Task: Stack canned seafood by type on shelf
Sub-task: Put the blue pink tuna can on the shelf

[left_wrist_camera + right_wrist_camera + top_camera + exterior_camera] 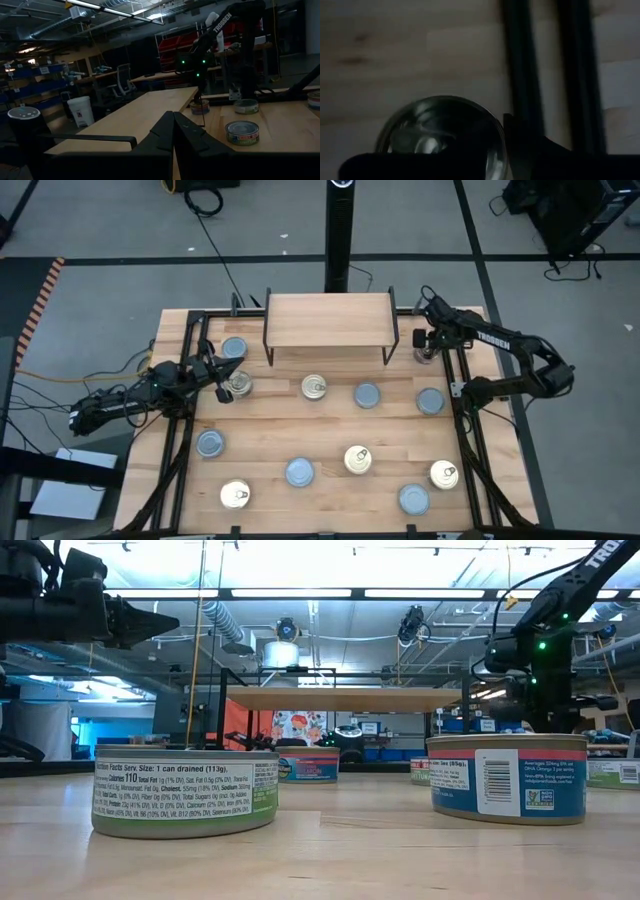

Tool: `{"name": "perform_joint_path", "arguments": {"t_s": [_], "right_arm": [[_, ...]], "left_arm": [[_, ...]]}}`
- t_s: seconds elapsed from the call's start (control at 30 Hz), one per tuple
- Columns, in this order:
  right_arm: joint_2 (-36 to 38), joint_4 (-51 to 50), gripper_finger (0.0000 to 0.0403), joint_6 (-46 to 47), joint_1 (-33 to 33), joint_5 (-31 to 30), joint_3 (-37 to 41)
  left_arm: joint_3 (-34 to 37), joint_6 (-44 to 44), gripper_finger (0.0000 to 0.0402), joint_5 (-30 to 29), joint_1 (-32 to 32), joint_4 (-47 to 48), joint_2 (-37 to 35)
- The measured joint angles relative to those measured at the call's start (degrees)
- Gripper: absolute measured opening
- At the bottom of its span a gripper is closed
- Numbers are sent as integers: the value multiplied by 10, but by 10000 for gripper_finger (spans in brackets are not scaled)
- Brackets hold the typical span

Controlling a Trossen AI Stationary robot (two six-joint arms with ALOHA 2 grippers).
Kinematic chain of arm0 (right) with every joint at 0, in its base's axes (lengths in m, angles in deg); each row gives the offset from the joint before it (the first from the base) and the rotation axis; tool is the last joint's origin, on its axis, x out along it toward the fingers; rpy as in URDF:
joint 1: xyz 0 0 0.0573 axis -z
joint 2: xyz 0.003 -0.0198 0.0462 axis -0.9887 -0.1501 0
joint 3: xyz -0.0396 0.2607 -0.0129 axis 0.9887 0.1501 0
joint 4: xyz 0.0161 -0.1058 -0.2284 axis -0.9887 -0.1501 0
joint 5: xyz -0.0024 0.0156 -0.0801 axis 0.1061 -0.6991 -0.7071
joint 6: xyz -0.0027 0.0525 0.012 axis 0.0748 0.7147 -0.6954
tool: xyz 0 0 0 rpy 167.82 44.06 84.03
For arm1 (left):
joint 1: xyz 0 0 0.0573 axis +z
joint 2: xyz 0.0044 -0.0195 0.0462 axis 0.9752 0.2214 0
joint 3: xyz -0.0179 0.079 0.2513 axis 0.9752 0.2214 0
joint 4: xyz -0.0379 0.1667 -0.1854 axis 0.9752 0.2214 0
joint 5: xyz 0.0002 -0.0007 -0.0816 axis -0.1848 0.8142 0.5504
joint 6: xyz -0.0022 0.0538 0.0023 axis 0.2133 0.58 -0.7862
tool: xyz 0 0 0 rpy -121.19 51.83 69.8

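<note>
The shelf [325, 320] stands at the table's far middle with a bare plank. Tins lie scattered on the tabletop, some gold-topped [314, 387] and some blue-grey [367, 395]. My left gripper [222, 388] hovers shut, about level with the shelf top. It is beside a gold tin [238, 385] and near a blue-grey one [234, 348]. In the left wrist view the left gripper [173, 116] holds nothing. My right gripper [424, 345] points down over a shiny-topped tin [440, 130] that rests on the table just right of the shelf. Its fingers are nearly shut at that tin. My right gripper comes at the tin by the shelf's right end from above, pointing down. One finger [520, 142] stands against the tin's rim [500, 135], and the other is dark at the frame's edge. I cannot tell whether they touch it. The tin sits flat on the table.
Black frame rails [465, 430] run along both sides of the table. The shelf's thin black legs [392, 345] stand close to my right gripper. Two tins sit near the low camera, one green-labelled [185, 792] and one blue-labelled [508, 778]. A black post [338, 240] rises behind the shelf.
</note>
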Motion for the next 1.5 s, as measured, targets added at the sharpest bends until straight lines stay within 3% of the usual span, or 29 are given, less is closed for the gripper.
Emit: {"name": "perform_joint_path", "arguments": {"t_s": [0.17, 0.47, 0.7, 1.1, 1.5], "right_arm": [[27, -20, 10, -37, 0, 42, 1], [76, -106, 5, -48, -7, 80, 4], [115, -169, 6, -46, -57, 115, 4], [187, -167, 6, 41, -224, 173, 3], [136, -42, 5, 207, -458, 145, 2]], "left_arm": [[0, 0, 8, 0, 0, 0, 0], [0, 0, 8, 0, 0, 0, 0], [0, 0, 8, 1, 0, 0, 0], [0, -2, 8, 3, 0, 0, 0], [0, -14, 8, 3, 0, 0, 0]]}}
